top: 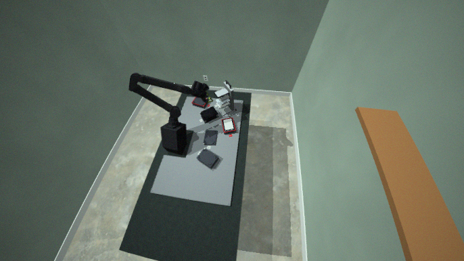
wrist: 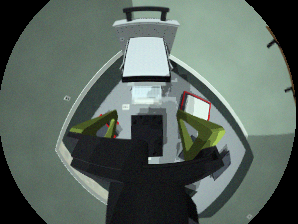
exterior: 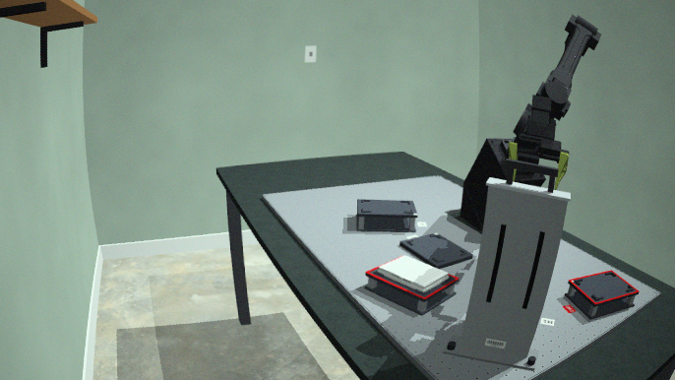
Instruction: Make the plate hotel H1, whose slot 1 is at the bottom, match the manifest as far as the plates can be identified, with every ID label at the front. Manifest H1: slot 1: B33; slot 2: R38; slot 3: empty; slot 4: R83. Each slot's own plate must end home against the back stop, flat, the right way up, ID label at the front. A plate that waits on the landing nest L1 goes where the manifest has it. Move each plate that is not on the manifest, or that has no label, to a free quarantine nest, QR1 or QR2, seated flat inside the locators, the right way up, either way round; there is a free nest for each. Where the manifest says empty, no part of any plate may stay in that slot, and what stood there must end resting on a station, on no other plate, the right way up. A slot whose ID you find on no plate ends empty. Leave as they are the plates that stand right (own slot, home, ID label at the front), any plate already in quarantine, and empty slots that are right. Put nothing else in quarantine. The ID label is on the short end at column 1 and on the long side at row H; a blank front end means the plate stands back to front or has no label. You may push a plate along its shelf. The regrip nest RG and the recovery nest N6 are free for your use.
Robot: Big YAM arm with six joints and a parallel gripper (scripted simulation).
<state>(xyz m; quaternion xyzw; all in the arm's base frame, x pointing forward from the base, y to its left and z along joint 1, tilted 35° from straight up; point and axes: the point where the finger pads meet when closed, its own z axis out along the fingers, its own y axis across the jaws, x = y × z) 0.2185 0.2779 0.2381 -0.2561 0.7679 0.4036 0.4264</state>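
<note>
The plate hotel H1 stands at the table's near right end in the exterior view, seen from its slotted back, so its shelves are hidden there. In the wrist view the hotel lies ahead, with a white plate showing under its top cover; I cannot read any labels. My gripper hangs just behind and above the hotel's top edge, its green fingers wide open and empty. It also shows in the wrist view and in the top view. A white plate sits on a red-rimmed quarantine nest.
A second red-rimmed nest stands empty to the right of the hotel. A dark raised nest and a tilted dark nest stand mid-table. The arm's base is behind the hotel. A wooden shelf hangs on the left wall.
</note>
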